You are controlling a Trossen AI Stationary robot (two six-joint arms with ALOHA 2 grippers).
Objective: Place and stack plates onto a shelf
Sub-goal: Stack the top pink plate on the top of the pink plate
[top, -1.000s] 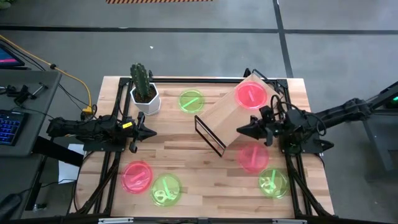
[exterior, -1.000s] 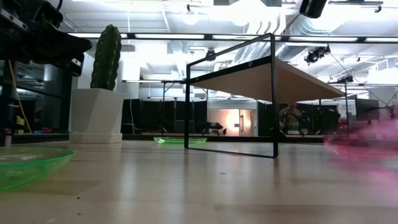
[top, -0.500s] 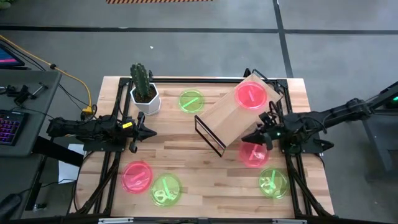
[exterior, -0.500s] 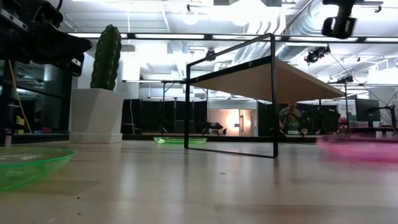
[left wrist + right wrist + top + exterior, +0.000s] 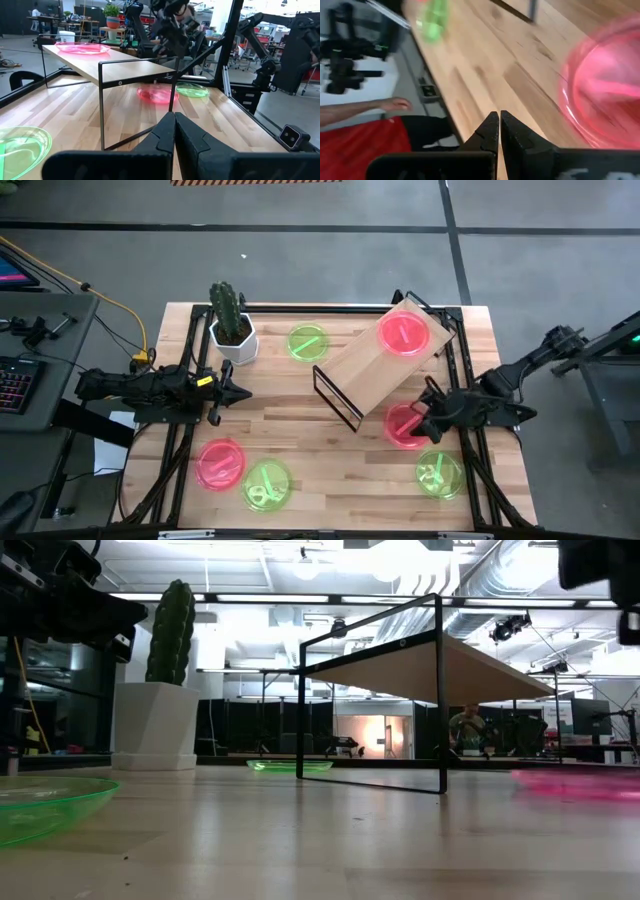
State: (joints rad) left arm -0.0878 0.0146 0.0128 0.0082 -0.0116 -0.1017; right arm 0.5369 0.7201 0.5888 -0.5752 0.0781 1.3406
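Observation:
The shelf (image 5: 372,368) stands slantwise at the far right with one red plate (image 5: 403,333) on its board. A second red plate (image 5: 400,428) lies on the table just near of it, and a green plate (image 5: 438,473) lies nearer still. My right gripper (image 5: 418,420) is shut and slants down over this red plate's (image 5: 605,90) edge; no touch shows. A green plate (image 5: 307,342) lies beside the cactus pot. At the near left lie a red plate (image 5: 220,463) and a green one (image 5: 267,483). My left gripper (image 5: 245,392) waits shut and level at the left.
A cactus in a white pot (image 5: 232,330) stands at the far left. A person's hand (image 5: 392,104) and red clothing show beyond the table's edge in the right wrist view. Bare wood lies across the table's middle (image 5: 300,430).
My right gripper has left the shelf's near side and gone down and toward the table's near edge. It has tipped from level to slanting down and rolled, and it now hangs over the red plate on the table. That plate has settled flat; the other plates have stayed in place.

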